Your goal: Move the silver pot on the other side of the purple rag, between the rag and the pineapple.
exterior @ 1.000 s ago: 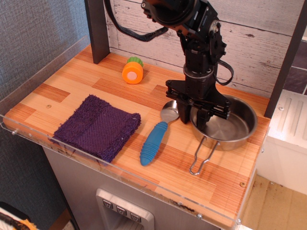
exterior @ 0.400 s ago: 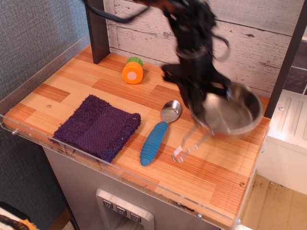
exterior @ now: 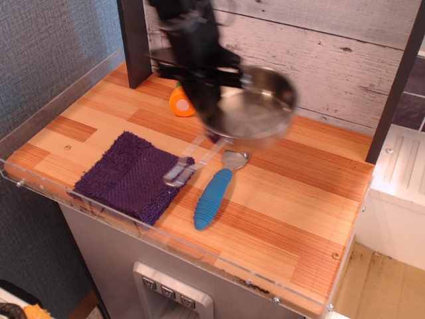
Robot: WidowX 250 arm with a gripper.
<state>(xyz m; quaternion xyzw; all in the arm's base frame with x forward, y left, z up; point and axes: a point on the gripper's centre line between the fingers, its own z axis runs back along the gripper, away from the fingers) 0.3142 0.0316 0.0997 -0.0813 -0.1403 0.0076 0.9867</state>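
My gripper [exterior: 207,109] is shut on the near-left rim of the silver pot [exterior: 255,106] and holds it in the air above the middle of the table; the picture is blurred by motion. The pot's wire-loop handle [exterior: 189,164] hangs down to the lower left, over the rag's right edge. The purple rag [exterior: 133,176] lies flat at the front left. The pineapple [exterior: 179,102] lies at the back, partly hidden behind my gripper.
A blue-handled spoon [exterior: 216,193] lies on the wooden table [exterior: 299,199], right of the rag, below the lifted pot. A clear plastic rim [exterior: 60,90] runs along the left and front edges. A dark post [exterior: 133,40] stands at the back left, a plank wall behind.
The pot has been lifted off the right side of the table and carried left and back, now hanging above the spoon's bowl. The rag, spoon and pineapple have not moved.
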